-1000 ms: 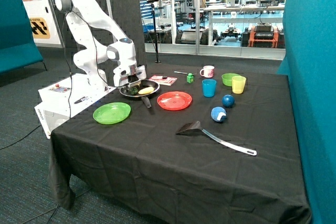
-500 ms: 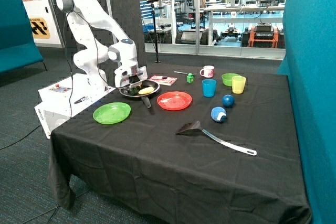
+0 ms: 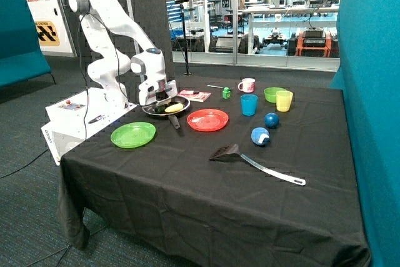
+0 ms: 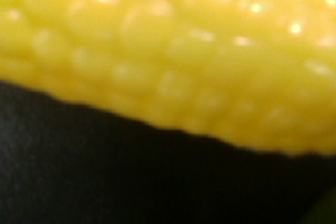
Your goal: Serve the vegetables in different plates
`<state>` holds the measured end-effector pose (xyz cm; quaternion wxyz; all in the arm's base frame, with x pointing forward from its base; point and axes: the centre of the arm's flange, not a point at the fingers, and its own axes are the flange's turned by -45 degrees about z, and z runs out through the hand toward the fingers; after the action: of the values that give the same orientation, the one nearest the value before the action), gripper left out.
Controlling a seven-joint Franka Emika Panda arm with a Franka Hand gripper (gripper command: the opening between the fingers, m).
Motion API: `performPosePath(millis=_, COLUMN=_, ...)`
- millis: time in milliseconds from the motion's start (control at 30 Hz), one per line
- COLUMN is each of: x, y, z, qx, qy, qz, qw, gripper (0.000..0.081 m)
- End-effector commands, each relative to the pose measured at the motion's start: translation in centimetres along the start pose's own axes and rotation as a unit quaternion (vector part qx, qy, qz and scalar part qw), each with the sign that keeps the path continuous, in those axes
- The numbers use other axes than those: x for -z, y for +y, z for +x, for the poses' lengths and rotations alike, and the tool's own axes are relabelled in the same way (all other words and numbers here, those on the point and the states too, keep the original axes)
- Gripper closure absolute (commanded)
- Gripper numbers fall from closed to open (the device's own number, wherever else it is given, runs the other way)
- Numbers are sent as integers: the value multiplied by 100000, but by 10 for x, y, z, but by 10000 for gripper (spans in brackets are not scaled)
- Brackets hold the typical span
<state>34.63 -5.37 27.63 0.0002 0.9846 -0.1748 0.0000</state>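
Tool, grip unreadable, sits low in frying pan holding yellow corn; both plates bare.

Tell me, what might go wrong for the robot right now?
The gripper is down in the frying pan by the pale yellow vegetable; the wrist view is filled with that kernel-textured piece. It could nudge the vegetable aside or shove the pan. The dark green vegetable lies close by and may get knocked. Both the green plate and red-orange plate sit empty.

Dark carpet floor, teal partitions, glass wall w/ workshop behind.
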Motion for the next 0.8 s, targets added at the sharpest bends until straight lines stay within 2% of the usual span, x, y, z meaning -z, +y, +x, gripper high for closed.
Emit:
performPosePath(millis=0, x=-3, y=-5, z=1, qx=-28, qy=-3, qz=19, qw=100000, gripper=807)
performPosePath(millis=767, x=-3, y=-4, z=-7, qx=1033, qy=-3, qz=19, qw=99995, gripper=808)
